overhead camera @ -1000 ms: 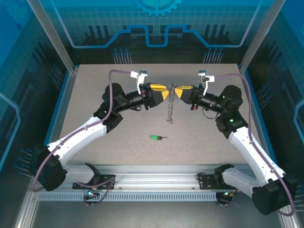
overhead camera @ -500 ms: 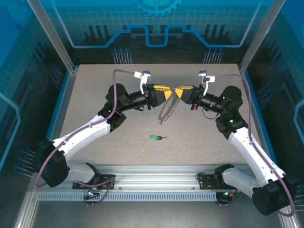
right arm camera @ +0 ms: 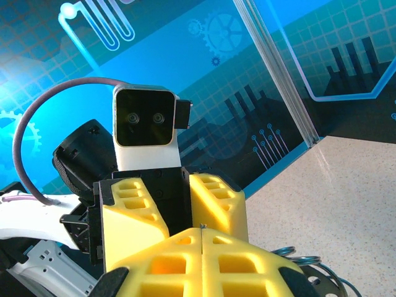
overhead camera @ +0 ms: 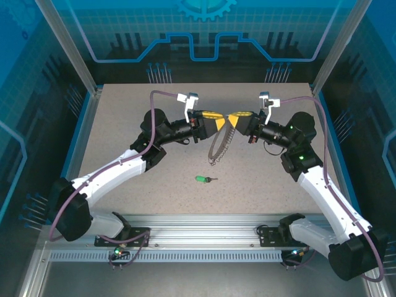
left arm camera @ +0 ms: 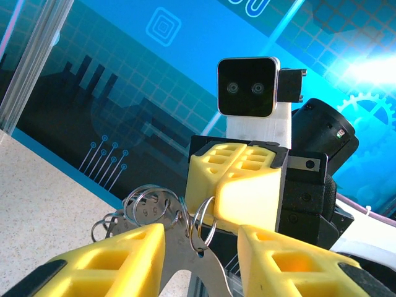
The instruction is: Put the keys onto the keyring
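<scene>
The speckled beige bench [overhead camera: 260,185] spreads under both arms, and they meet nose to nose above its middle. The left hand [overhead camera: 221,124] has its yellow fingers [left arm camera: 117,260] apart, with silvery rings lying between them. The right hand [overhead camera: 232,119] is pressed together, clamped on the keyring [left arm camera: 148,201], a bunch of silvery metal rings. Its flat metal loop dangles toward the bench. The tiny key with the bright green plastic head [overhead camera: 202,179] lies on the bench, near the loop's low end but apart from it.

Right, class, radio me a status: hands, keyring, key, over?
Right hand shut, keyring rings at its tips; left hand astride them, grip unclear. Flat metal loop dangles between hands. Green key loose on table, unthreaded, apart from loop.
</scene>
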Robot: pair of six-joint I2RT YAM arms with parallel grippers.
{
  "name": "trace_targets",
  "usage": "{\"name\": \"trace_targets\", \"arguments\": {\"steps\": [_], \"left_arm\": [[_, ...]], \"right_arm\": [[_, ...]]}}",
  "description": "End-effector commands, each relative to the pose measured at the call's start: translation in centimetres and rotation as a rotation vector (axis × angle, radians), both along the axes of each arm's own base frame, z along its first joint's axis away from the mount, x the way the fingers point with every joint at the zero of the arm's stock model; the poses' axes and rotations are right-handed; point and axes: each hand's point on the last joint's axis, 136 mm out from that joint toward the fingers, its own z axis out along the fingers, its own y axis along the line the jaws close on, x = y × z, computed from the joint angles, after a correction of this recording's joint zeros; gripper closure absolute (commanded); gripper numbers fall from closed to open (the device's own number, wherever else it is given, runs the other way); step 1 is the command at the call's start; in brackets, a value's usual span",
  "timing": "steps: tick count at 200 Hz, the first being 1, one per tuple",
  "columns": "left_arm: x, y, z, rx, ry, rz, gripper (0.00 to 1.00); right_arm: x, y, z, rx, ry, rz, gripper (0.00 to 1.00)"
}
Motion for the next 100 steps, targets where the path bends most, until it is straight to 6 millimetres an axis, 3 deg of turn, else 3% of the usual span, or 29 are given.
{"name": "trace_targets", "arguments": {"steps": [1, 100], "left_arm": [[-0.52, -0.23, 1.13, -0.029, -0.044, -0.018, 0.62], [-0.68, -0.83, 2.03, -0.05, -0.066, -0.037, 0.84]], "right_arm": [[-0.8, -0.14, 1.5, 0.025, -0.06, 0.001, 1.0], [-0.73, -0.05, 1.1, 0.017, -0.052, 0.003, 1.0]]}}
